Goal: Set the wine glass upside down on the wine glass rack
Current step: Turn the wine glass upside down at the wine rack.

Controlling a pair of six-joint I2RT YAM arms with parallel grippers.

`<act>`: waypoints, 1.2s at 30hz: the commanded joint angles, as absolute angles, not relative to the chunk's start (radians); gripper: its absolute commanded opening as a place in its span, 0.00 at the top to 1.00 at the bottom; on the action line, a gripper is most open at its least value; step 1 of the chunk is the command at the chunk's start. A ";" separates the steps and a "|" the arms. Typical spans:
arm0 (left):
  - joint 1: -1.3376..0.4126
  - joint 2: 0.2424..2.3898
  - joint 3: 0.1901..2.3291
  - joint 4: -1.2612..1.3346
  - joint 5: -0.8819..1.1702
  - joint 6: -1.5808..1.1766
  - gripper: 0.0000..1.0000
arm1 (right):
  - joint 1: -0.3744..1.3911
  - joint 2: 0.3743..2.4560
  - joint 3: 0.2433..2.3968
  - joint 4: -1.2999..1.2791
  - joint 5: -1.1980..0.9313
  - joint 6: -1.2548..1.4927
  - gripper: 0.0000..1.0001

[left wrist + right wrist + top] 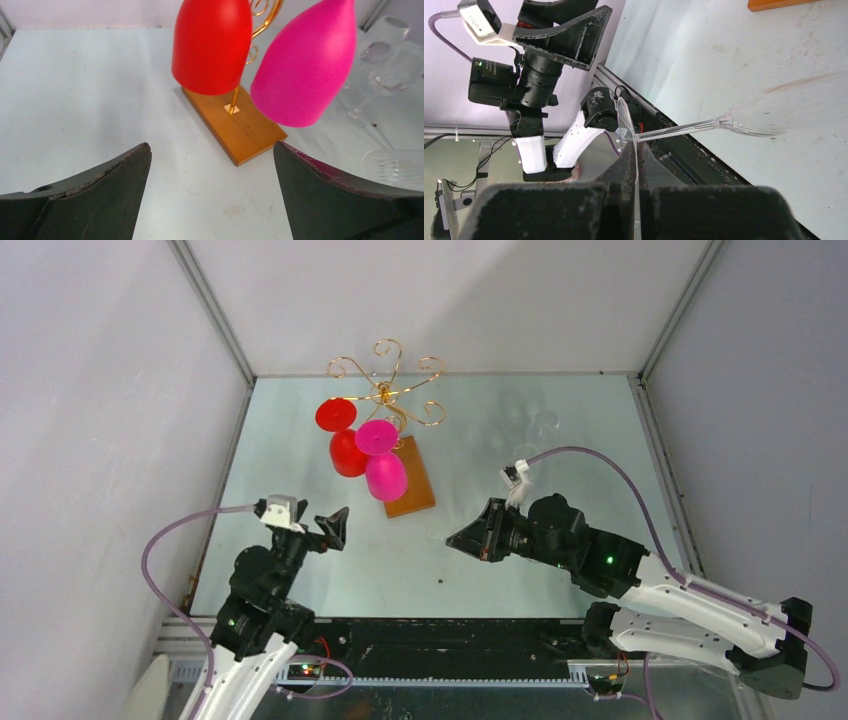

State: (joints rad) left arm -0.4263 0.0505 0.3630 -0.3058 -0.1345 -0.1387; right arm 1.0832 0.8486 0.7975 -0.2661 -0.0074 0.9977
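two robot arms sit at the near edge of a pale bench [400,570]. the right gripper [636,155] is clamped tight on the rim of the foot of a clear wine glass [794,110]. the glass lies sideways, high over the bench, with its stem about level and its bowl pointing away from the arm. holding it by the foot looks deliberate to me: the stem stays bare to slide into a wire curl, with the bowl hanging down.

the rack [410,480] stands toward the far middle of the bench, gold curls above a brown wooden base, well apart from the held glass. a red glass [212,45] and a pink glass [305,65] hang upside down on its near left side. i judge a free curl on the right is the one to aim for. the left gripper [211,147] stands wide apart, holding nothing, and points at the rack from the near left.

only the right wrist view shows the grip plainly. from above, the clear glass almost vanishes against the bench. the left wrist view brings the red and pink bowls close, not touching each other, with the post set into the base. it also shows spare clear glasses [385,60] standing beyond on the right, which are faint from above. a clear bowl [395,165] sits at its lower right edge; i cannot tell if that is the held glass.
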 commanded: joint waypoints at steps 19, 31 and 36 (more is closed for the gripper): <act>-0.426 0.153 0.406 -0.385 -0.339 -0.212 0.00 | 0.933 0.824 0.865 -0.311 -0.060 1.011 1.00; -0.426 0.164 0.405 -0.389 -0.335 -0.215 0.00 | 0.739 0.932 1.004 -0.326 -0.242 1.006 1.00; -0.426 0.172 0.403 -0.387 -0.333 -0.215 0.00 | 0.655 0.965 1.037 -0.279 -0.312 1.036 1.00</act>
State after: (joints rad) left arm -0.4263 0.1581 0.3836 -0.4068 -0.3122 -0.1989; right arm 0.7044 0.9470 0.9791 -0.3382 -0.2253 1.0142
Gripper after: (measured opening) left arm 0.996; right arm 0.010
